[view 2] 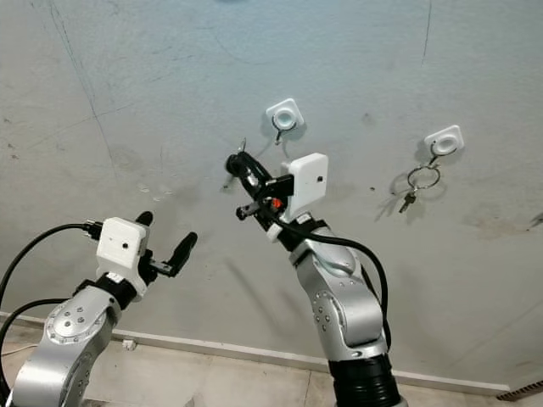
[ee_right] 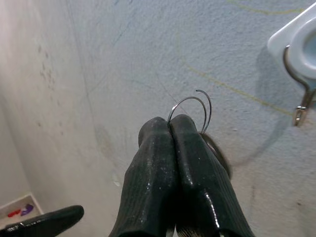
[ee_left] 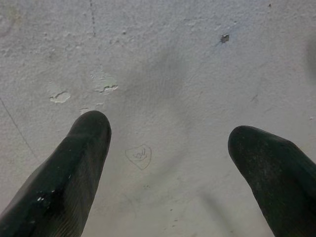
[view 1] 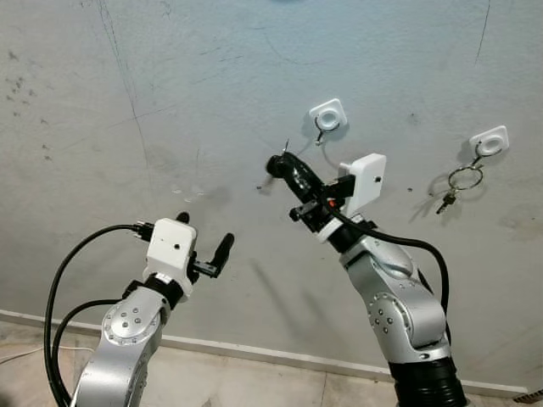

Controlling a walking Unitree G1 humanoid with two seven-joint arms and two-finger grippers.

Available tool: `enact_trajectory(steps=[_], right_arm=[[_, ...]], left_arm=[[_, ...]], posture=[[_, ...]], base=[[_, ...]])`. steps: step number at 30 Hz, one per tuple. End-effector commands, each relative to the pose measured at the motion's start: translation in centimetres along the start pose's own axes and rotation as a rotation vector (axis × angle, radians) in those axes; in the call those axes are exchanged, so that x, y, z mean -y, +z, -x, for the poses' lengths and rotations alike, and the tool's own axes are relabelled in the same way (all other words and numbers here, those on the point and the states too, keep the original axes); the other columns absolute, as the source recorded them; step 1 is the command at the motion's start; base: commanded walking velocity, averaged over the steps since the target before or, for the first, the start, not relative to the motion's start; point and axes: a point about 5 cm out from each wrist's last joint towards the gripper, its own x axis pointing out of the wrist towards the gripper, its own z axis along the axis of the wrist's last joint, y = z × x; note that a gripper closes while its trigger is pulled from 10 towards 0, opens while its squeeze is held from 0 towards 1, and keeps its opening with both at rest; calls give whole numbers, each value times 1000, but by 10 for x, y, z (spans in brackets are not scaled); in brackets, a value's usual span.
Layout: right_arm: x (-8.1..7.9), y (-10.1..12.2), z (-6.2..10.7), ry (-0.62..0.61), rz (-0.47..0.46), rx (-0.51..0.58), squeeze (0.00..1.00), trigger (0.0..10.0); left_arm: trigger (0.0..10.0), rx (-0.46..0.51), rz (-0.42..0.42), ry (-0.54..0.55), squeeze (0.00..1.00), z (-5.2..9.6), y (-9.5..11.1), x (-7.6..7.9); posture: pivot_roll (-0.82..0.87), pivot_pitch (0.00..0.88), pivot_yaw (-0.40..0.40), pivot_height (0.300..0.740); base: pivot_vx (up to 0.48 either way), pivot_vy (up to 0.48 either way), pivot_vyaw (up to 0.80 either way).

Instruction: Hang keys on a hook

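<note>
Right gripper (ee_right: 170, 129): pinching the key ring (ee_right: 195, 108), just beside the hook (view 1: 327, 119).
Left gripper (ee_left: 168, 148): hovering, fingers spread, facing the wall (view 1: 170, 85).

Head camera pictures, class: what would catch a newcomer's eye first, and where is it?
The right gripper is raised against the grey wall, its jaws shut on a thin wire key ring just below and to the left of an empty white hook. Further right, a second hook already carries keys. The left gripper waits lower down, jaws open.
</note>
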Motion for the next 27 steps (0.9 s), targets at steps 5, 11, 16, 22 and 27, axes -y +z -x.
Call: enact_trajectory(steps=[5, 11, 16, 22, 27], right_arm=[[17, 7, -5, -67, -102, 64, 0, 10000], [23, 10, 0, -76, -117, 76, 0, 10000], [29, 13, 4, -80, -146, 86, 0, 10000], [34, 17, 13, -65, -166, 87, 0, 10000], [37, 18, 17, -68, -162, 84, 0, 10000]], left_arm=[[10000, 19, 7, -23, 0, 1, 7, 3], [10000, 18, 12, -27, 0, 1, 7, 4], [10000, 18, 15, -30, 0, 1, 7, 4], [10000, 16, 17, -35, 0, 1, 7, 5], [10000, 16, 17, -41, 0, 0, 7, 6]], posture=[[245, 0, -49, 740], [243, 0, -49, 740], [242, 0, -47, 740], [239, 0, -47, 740], [238, 0, -45, 740]], base=[[0, 0, 0], [0, 0, 0], [0, 0, 0], [0, 0, 0], [0, 0, 0]])
